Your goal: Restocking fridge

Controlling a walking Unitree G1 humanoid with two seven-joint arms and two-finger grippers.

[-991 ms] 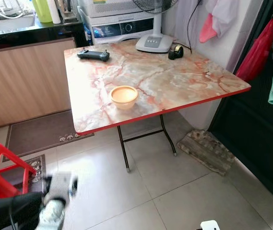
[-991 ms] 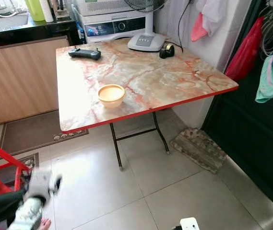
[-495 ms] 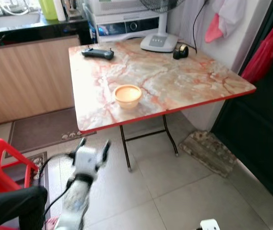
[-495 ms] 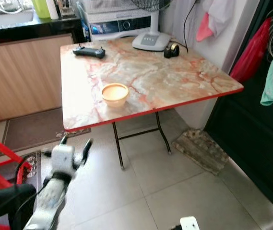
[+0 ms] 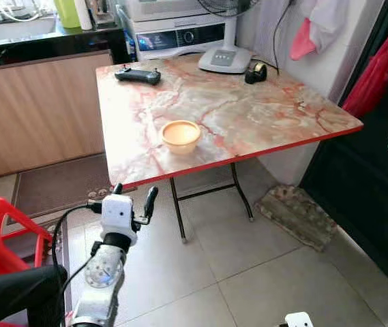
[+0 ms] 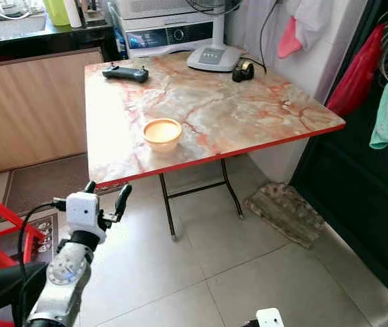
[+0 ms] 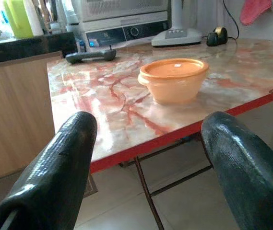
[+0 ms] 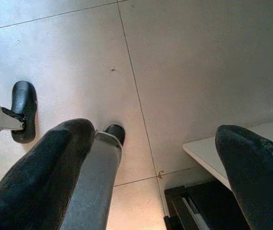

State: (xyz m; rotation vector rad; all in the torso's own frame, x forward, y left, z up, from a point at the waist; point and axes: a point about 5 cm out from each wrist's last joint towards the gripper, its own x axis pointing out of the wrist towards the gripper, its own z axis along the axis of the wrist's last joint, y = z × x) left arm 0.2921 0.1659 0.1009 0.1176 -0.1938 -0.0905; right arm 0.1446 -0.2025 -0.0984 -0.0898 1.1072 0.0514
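Note:
A small orange bowl (image 5: 181,135) stands near the front edge of a marble-patterned folding table (image 5: 248,116) with a red rim. My left gripper (image 5: 134,195) is raised below and in front of that edge, left of the bowl. It is open and holds nothing. Its wrist view looks between both black fingers (image 7: 54,163) at the bowl (image 7: 173,79) a short way ahead. My right gripper (image 8: 150,167) hangs open over the tiled floor (image 8: 184,62), beside my own leg.
A black controller (image 5: 133,75), a fan base (image 5: 224,60) and a tape dispenser (image 5: 253,72) sit at the table's far side. A red plastic chair (image 5: 3,231) is at my left. A wooden counter (image 5: 37,116), a brown mat (image 5: 50,187) and a patterned floor mat surround the table.
My left arm has risen from low at the left to just in front of the table's edge, its gripper open and pointing at the bowl. The view has shifted slightly.

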